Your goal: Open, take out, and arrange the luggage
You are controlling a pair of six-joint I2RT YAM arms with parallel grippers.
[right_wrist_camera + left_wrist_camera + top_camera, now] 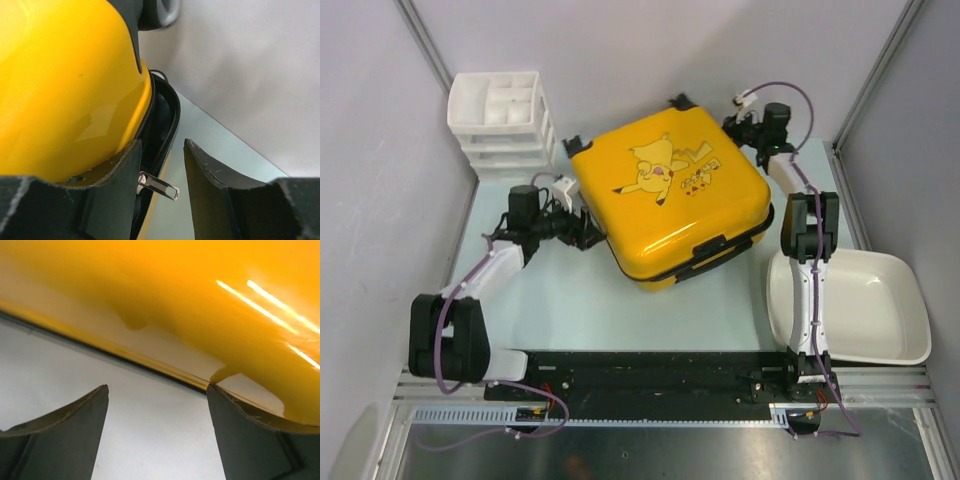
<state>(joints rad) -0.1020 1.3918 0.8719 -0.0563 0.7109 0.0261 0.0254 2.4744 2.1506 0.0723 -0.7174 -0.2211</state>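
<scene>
The yellow Pikachu-print suitcase (665, 195) lies flat on the table, printed side up. My left gripper (588, 232) is open at its left side. In the left wrist view the gripper (157, 395) is empty, with the right fingertip (220, 395) touching the yellow shell's (190, 300) lower seam. My right gripper (738, 125) is at the back right corner, beside a black wheel (162, 11). In its own view the gripper (162, 145) is open, with the left finger (120, 165) against the shell (65, 85). A silver zipper pull (159, 186) sticks out between the fingers, ungripped. The black zipper (167, 130) gapes there.
A white plastic drawer unit (500, 120) stands at the back left, close to the suitcase's corner. A white tub (850, 305) sits at the right front, beside my right arm. Grey walls close in the back and both sides.
</scene>
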